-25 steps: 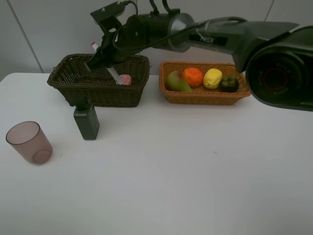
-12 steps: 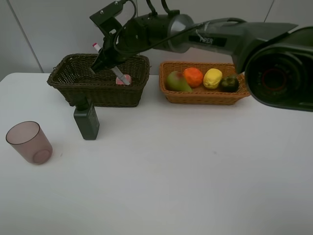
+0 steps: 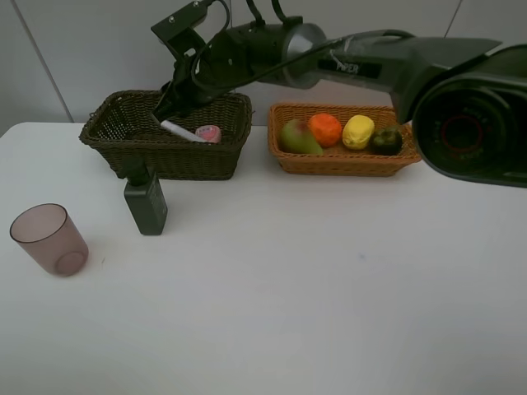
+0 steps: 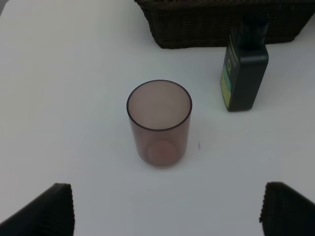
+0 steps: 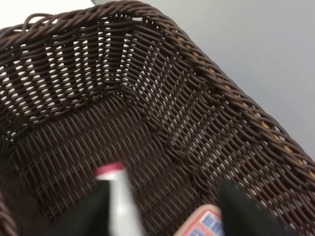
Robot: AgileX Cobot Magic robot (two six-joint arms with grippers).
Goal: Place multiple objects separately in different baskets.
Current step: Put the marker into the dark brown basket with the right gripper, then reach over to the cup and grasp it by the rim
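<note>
The white-pink marker (image 3: 183, 131) lies tilted inside the dark basket (image 3: 185, 160), beside the small pink bottle (image 3: 209, 133). My right gripper (image 3: 168, 107) hovers over that basket, reaching across from the right, jaws open. In the right wrist view the marker (image 5: 118, 201) is blurred between the spread fingers (image 5: 246, 214), free of them, with the pink bottle (image 5: 204, 223) close by. Pear (image 3: 297, 137), orange (image 3: 325, 128), lemon (image 3: 358, 132) and mangosteen (image 3: 385, 141) sit in the light basket (image 3: 346, 165). My left gripper (image 4: 170, 211) is open, facing the mauve cup (image 4: 159, 123) from a distance.
The dark green bottle (image 3: 146, 202) stands on the white table just in front of the dark basket, and the cup (image 3: 49, 239) stands near the table's left edge. The left wrist view shows the bottle (image 4: 244, 73) to one side of the cup.
My right gripper has opened and let go of the marker. The marker dropped from a steep tilt to lying low in the dark basket. The left gripper has not moved.
</note>
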